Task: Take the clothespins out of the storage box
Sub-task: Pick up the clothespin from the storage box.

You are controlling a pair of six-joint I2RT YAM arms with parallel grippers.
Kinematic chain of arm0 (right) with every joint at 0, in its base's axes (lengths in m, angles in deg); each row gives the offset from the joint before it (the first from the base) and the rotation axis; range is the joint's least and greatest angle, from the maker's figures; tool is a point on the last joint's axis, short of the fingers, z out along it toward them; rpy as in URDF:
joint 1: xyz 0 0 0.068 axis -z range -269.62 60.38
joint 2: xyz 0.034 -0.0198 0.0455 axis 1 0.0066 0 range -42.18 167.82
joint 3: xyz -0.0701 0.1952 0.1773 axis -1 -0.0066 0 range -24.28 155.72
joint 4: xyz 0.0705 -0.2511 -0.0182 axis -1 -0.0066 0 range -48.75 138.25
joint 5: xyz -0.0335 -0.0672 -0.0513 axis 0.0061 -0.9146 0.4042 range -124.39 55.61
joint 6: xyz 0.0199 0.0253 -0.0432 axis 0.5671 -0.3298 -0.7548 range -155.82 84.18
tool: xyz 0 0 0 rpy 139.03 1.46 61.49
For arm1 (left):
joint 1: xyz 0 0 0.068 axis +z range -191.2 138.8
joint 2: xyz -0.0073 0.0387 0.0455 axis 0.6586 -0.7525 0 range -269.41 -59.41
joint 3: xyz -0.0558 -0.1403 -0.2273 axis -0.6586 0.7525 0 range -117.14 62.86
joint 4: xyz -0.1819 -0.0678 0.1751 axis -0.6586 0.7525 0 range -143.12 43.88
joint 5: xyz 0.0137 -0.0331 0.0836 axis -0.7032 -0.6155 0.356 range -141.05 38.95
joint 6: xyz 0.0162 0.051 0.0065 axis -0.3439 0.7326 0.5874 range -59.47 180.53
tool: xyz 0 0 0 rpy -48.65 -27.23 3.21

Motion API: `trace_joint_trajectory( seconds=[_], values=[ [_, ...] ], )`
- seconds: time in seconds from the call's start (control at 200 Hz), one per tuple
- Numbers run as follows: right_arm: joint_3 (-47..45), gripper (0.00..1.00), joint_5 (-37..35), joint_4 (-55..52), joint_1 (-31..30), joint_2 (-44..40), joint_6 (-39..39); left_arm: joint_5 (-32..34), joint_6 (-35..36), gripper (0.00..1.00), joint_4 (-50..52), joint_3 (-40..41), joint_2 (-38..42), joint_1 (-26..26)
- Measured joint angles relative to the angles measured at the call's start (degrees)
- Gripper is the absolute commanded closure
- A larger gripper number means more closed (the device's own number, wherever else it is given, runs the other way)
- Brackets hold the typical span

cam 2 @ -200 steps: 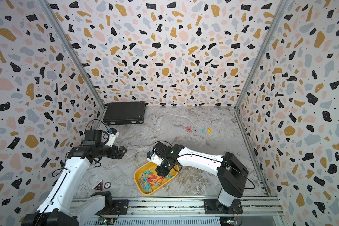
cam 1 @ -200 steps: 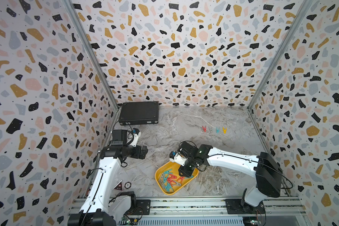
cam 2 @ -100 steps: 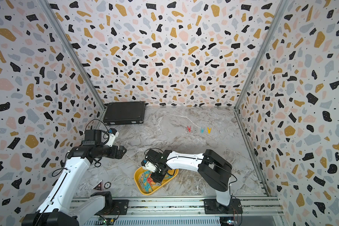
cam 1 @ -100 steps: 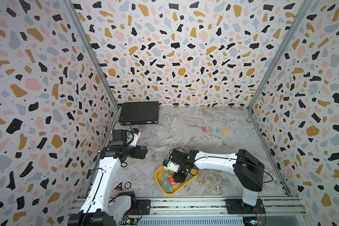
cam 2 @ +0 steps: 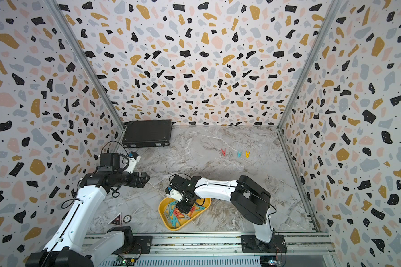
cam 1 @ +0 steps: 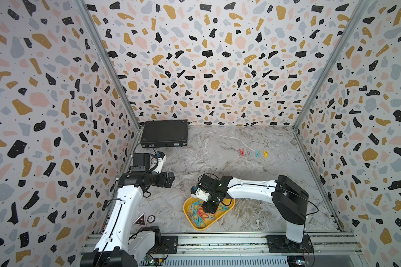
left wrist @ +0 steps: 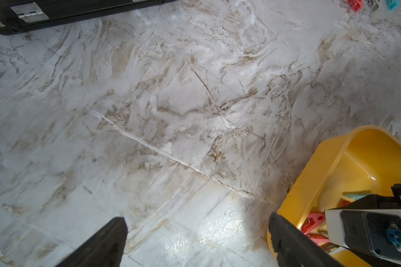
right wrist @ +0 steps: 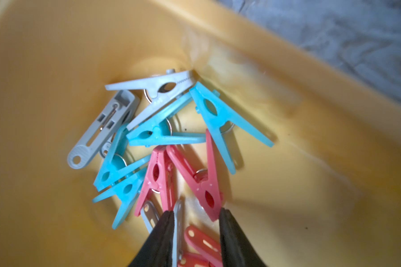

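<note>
left claw (left wrist: 196, 219) spread | right claw (right wrist: 198, 211) part-spread among clothespins (right wrist: 155, 136) in storage box (right wrist: 56, 57) | sticker (cam 1: 140, 219) text unreadable

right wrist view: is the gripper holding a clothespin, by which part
Nothing held: the right gripper, jaws apart, is above the clothespins in the storage box.

the storage box (cam 1: 200, 228) sits on the table (cam 1: 218, 166) near its front edge, about midway across. most of the clothespins (cam 1: 197, 215) lie heaped inside it, crossing over one another. the right gripper (cam 1: 209, 208) is down in the box, over that heap. four loose clothespins (cam 1: 253, 153) lie side by side on the table, further back and to the right, well apart from the box. a case (cam 1: 164, 133) lies flat in the back left corner. the left gripper (cam 1: 170, 180) hangs over bare table between case and box.
</note>
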Motion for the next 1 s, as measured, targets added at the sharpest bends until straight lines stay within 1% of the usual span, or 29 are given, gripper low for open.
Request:
trace_joint_trajectory(
  seconds=[0.12,0.37,0.776,1.001],
  values=[
    [0.2,0.58,-0.8,0.0,0.0,0.0,-0.4,0.0,0.0,0.00,0.0,0.0,0.0,0.0],
    [0.2,0.57,-2.5,-0.6,0.0,-0.3,-1.4,-0.1,0.0,0.00,0.0,0.0,0.0,0.0],
    [0.2,0.56,-2.0,-0.4,0.0,-0.3,-1.6,-0.2,0.0,0.00,0.0,0.0,0.0,0.0],
    [0.2,0.56,-1.7,0.0,-0.1,1.6,-1.6,-0.2,0.0,0.00,0.0,0.0,0.0,0.0]
  ],
)
